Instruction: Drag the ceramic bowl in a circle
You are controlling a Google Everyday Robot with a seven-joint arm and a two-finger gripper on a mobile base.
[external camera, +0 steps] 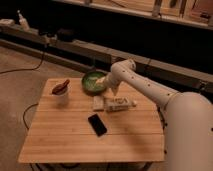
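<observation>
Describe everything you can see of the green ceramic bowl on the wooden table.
The ceramic bowl is round, shallow and glossy green with a darker rim, and it looks glazed. It sits upright near the far edge of the wooden table, to the picture's right of the white cup and behind the white carton. The pincer, at the end of the white arm, sits at the bowl's right-hand rim and hides part of it. What lies inside cannot be told.

Far on the surface point(65, 137): ceramic bowl point(91, 83), gripper point(102, 80) at its right side. Left of it: cup point(62, 93). Just before the bowl: small box point(98, 103), packet point(120, 104) to its right. Nearer, mid-surface: phone point(97, 124).
</observation>
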